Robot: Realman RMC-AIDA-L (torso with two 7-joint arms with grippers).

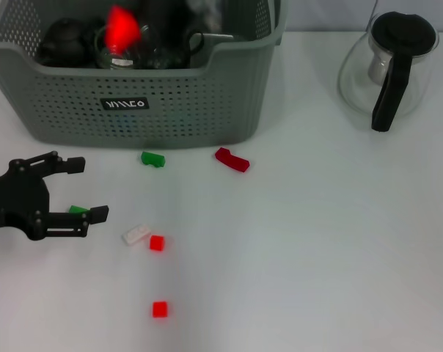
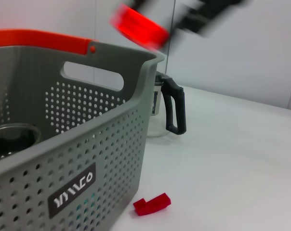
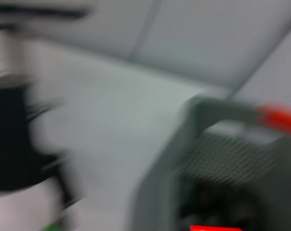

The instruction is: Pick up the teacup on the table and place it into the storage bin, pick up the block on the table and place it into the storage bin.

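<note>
While the left hand (image 1: 81, 189) hovers low over the white desk (image 1: 317, 242) at the left, its fingers spread wide and holding nothing, a small green block (image 1: 78, 210) lies just beside its lower finger. The bin (image 1: 155, 103) stands at the back left of the desk, with dark teaware and a glass cup inside it. Above the bin a blurred red thing (image 1: 122, 28) shows, and in the left wrist view dark blurred shapes just beside it may be the right hand, though I cannot tell how its fingers stand. On the desk in front of the bin lie a green block (image 1: 152, 158) and a dark red block (image 1: 232, 159), well apart from each other. Nearer the robot, a white block (image 1: 136, 235) touches or nearly touches a red block (image 1: 157, 243), and another red block (image 1: 159, 309) lies nearer still. A glass pot (image 1: 389, 70) with a black handle and lid stands at the back right.
</note>
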